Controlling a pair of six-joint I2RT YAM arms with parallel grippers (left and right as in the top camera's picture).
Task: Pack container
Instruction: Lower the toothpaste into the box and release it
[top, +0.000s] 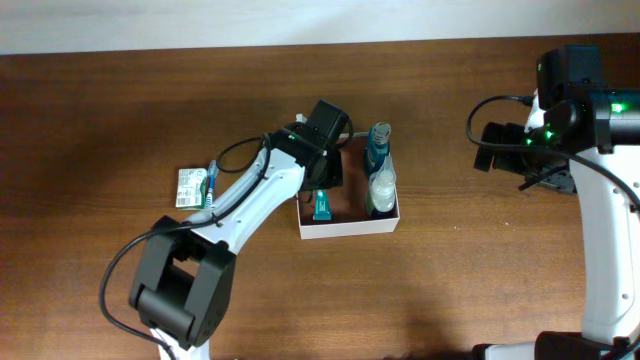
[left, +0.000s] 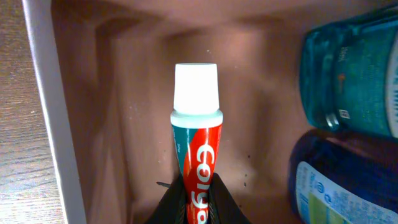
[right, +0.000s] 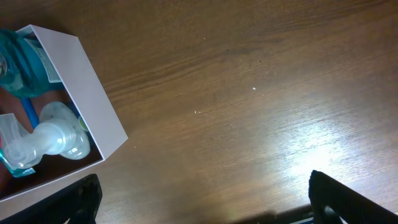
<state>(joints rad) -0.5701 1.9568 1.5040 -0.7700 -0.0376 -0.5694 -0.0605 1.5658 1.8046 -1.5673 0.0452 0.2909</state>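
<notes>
The container (top: 348, 227) is a shallow white-walled box with a reddish-brown inside, at the middle of the table. My left gripper (top: 320, 196) reaches down into its left half, shut on a red and teal toothpaste tube (left: 198, 146) with a white cap, which points at the far wall. The gripper (left: 198, 208) pinches the tube's lower body just above the container's floor, near the left wall (left: 53, 118). A teal bottle (top: 379, 146) and a clear pump bottle (top: 381, 187) stand along the right side. My right gripper (top: 487, 146) hangs open over bare table, away to the right.
A small green-and-white packet (top: 192, 187) with a blue-handled item lies on the table left of the container. In the right wrist view the container's white corner (right: 87, 93) is at the upper left, with brown tabletop (right: 249, 112) across the rest.
</notes>
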